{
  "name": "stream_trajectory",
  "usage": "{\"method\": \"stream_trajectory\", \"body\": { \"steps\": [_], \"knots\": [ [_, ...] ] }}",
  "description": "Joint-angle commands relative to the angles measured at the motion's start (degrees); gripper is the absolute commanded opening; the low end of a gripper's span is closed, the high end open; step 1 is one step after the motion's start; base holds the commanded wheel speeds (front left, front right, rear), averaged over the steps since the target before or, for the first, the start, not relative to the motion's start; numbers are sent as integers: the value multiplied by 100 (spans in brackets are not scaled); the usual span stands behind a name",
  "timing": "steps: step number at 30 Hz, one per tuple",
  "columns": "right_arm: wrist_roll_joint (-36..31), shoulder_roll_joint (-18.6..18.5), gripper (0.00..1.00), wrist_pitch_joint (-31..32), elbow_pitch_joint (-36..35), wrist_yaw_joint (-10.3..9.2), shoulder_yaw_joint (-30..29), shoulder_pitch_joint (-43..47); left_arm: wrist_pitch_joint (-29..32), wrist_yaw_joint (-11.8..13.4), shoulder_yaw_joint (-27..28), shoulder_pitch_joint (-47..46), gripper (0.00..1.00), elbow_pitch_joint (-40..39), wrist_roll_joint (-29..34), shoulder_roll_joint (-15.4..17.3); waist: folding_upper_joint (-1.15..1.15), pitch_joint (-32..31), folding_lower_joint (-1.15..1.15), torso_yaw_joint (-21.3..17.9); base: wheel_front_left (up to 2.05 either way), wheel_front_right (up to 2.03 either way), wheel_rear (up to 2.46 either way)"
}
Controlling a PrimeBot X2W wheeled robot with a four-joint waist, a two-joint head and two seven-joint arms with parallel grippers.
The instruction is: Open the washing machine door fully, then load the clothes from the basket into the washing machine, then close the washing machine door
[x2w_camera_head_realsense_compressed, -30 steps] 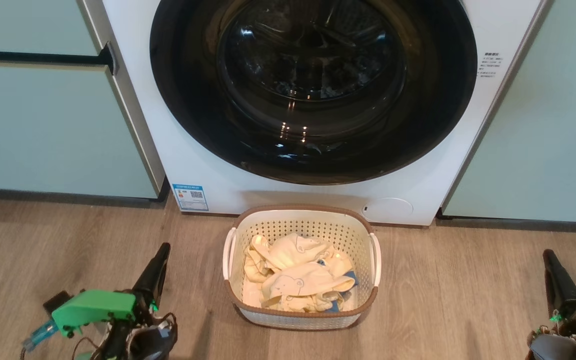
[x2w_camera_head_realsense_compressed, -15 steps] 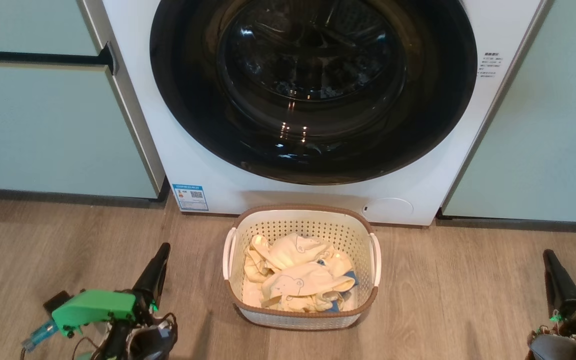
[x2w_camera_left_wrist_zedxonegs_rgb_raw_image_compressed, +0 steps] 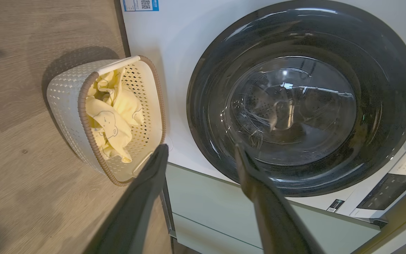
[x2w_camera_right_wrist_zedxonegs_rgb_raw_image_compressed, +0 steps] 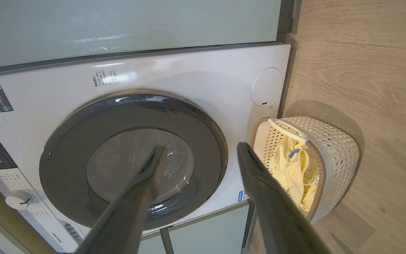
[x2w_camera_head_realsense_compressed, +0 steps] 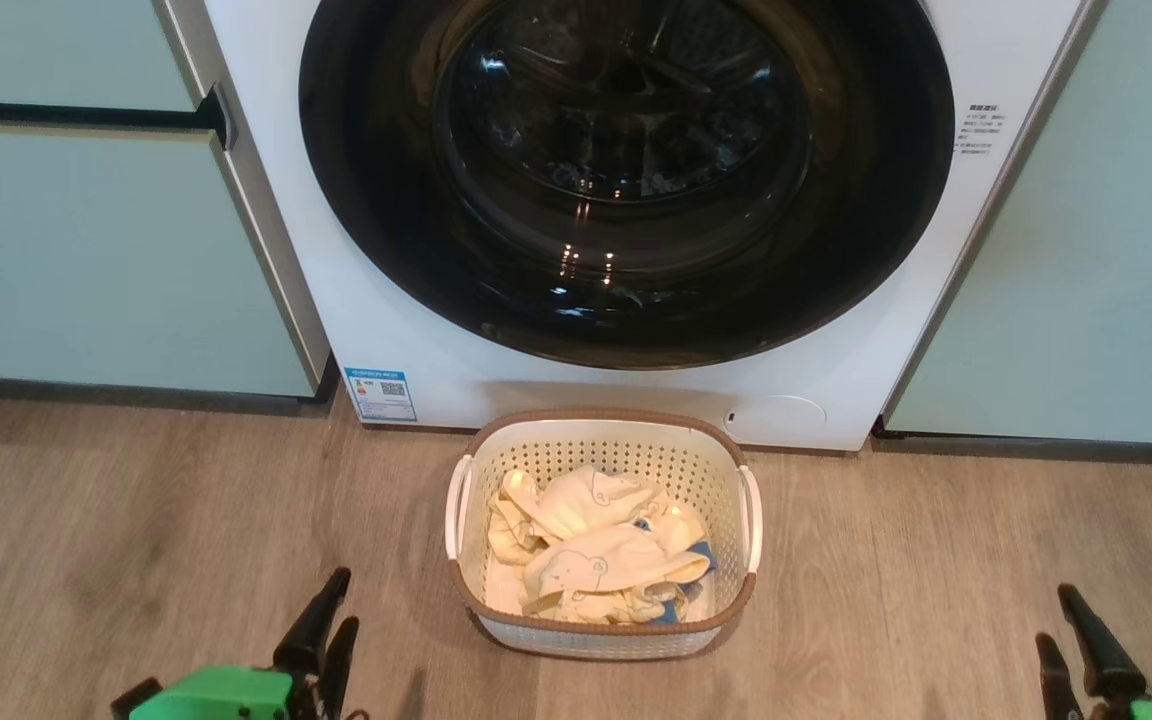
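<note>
The washing machine door (x2w_camera_head_realsense_compressed: 626, 180) sits shut on the washing machine (x2w_camera_head_realsense_compressed: 416, 330). The basket (x2w_camera_head_realsense_compressed: 601, 415) stands on the floor (x2w_camera_head_realsense_compressed: 136, 520) just before the machine's front, clothes (x2w_camera_head_realsense_compressed: 596, 560) heaped inside. Left gripper (x2w_camera_head_realsense_compressed: 346, 597) and right gripper (x2w_camera_head_realsense_compressed: 1054, 612) flank it, well apart, fingers spread, empty.

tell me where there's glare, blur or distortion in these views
Head view: sharp, with small bright glints on the washing machine door. Left wrist view: wide-angle curving, and the left gripper is soft, out of focus. Right wrist view: a glare patch on the washing machine, a blurred right gripper, and the basket throws a soft shadow.
</note>
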Motion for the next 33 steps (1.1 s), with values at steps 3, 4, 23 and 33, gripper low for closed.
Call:
{"method": "stream_trajectory", "body": {
  "steps": [3, 4, 23, 33],
  "knots": [
    [-45, -27, 100, -99, -239, -1, 36, -297, -94, -9, -11, -300, 100, -209, 153, 48, 0, 4, 0, 0, 0, 0, 0],
    [-62, -29, 100, -116, -253, -1, 44, -306, -111, -9, -15, -313, 100, -218, 190, 50, 0, 5, 0, 1, 0, 0, 0],
    [-1063, -57, 100, -437, -553, -4, 107, -468, -432, -10, -71, -539, 100, -424, 1241, 74, 0, 33, 0, 7, 0, 0, 0],
    [-1898, -72, 100, -607, -832, -6, 220, -557, -601, -11, -83, -664, 100, -585, 2068, 87, 0, 51, 0, 19, 0, 0, 0]
  ]
}}
